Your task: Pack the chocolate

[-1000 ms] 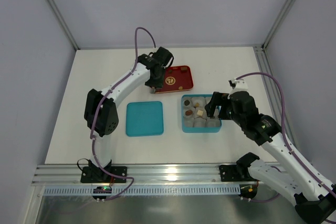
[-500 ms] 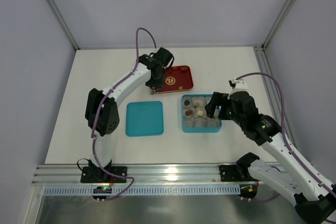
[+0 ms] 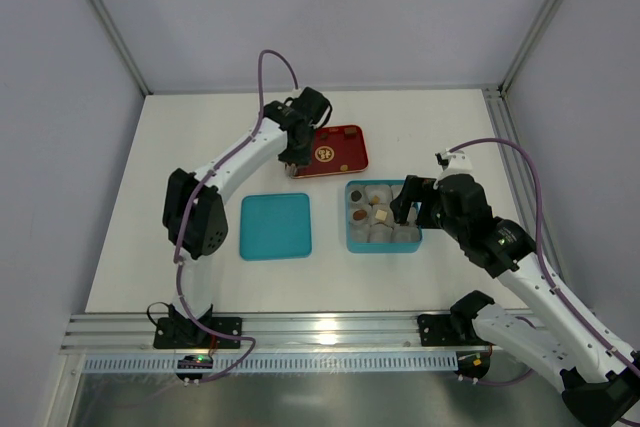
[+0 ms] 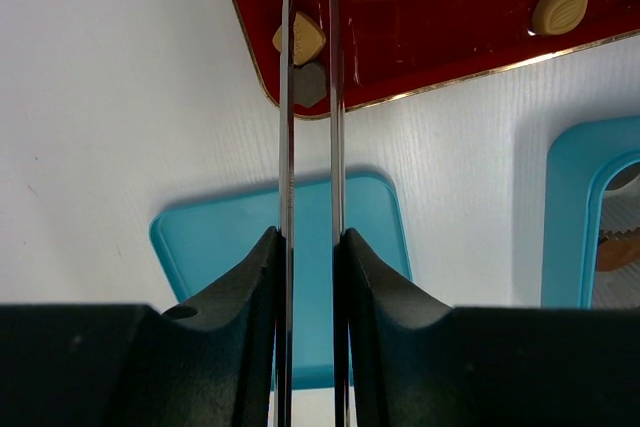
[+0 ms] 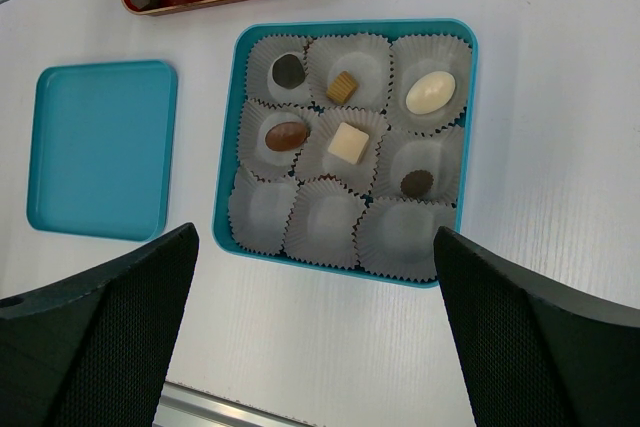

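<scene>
The chocolate lies in two places. A tan piece [image 4: 300, 39] and a dark piece [image 4: 309, 84] sit at the near-left corner of the red tray [image 4: 450, 7], and another tan piece [image 4: 558, 10] lies further right. My left gripper [image 4: 309, 47] [image 3: 292, 162] holds its thin blades close together on either side of the two corner pieces; whether they pinch one is unclear. Several chocolates, among them a cream oval [image 5: 431, 92] and a cream square [image 5: 348, 142], rest in paper cups in the teal box [image 5: 350, 25]. My right gripper [image 5: 315, 347] [image 3: 412, 202] hangs wide open above the box, holding nothing.
The teal lid [image 3: 276, 226] [image 5: 100, 147] lies flat left of the box, below the red tray [image 3: 335, 150]. The three paper cups [image 5: 325, 222] in the box's near row hold nothing. A metal rail [image 3: 300, 332] runs along the near table edge.
The left arm has shifted only slightly at the tray's corner. The right arm has stayed still over the box.
</scene>
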